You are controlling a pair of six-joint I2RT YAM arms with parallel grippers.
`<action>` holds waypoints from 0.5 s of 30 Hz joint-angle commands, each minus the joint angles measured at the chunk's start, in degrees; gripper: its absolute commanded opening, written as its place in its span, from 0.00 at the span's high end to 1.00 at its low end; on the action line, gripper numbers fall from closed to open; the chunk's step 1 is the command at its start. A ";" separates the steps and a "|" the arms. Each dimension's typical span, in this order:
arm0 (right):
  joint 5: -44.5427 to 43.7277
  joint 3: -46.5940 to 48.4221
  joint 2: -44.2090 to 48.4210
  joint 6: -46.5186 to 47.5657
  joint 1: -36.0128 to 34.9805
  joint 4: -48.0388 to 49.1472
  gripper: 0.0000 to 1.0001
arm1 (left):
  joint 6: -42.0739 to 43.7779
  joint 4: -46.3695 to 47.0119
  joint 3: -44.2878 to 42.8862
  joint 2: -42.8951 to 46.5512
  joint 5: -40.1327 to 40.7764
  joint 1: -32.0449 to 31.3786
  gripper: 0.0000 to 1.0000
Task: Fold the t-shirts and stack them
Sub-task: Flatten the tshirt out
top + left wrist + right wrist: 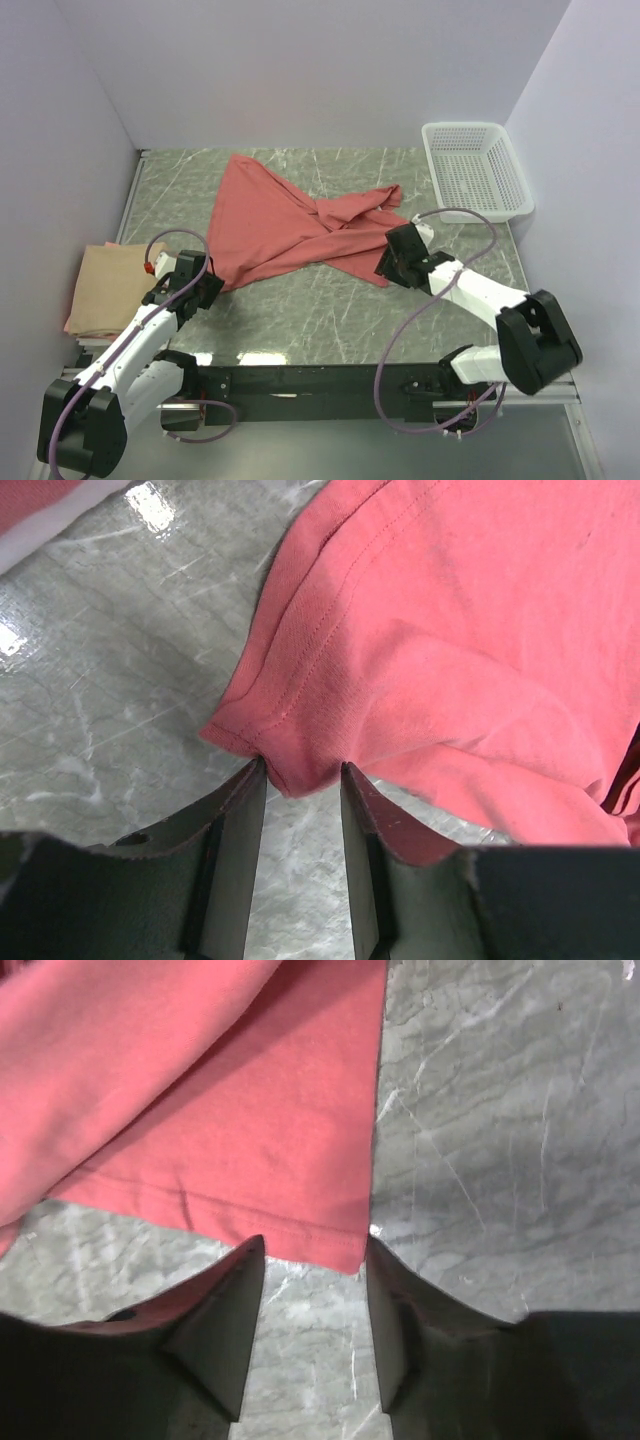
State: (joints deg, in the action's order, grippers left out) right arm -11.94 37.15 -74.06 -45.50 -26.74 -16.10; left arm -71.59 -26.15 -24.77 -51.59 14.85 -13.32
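No readable text, labels, brands or numbers anywhere (shirts, basket, arms all unmarked).

At either end of the black base rail [320, 381], the left arm [130, 355] and right arm [480, 292] each show white links, bulky black joints, 1 looping mauve cable and 2 dark fingers [232, 865].
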 commanded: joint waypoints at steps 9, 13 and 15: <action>-4.75 9.70 -12.15 2.78 -2.96 -2.80 0.30 | 0.84 1.63 -1.94 0.18 -0.35 -0.13 0.59; -5.98 11.45 -15.58 3.13 -4.54 -4.11 0.30 | 0.93 1.72 -2.03 -0.17 -0.35 -0.13 0.59; -6.94 12.16 -17.25 3.13 -5.25 -4.56 0.30 | 1.02 1.72 -2.12 -0.17 -0.35 -0.13 0.59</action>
State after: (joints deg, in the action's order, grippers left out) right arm -15.42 46.81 -89.52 -42.96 -30.79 -19.07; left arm -71.57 -25.93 -24.77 -51.62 14.83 -13.32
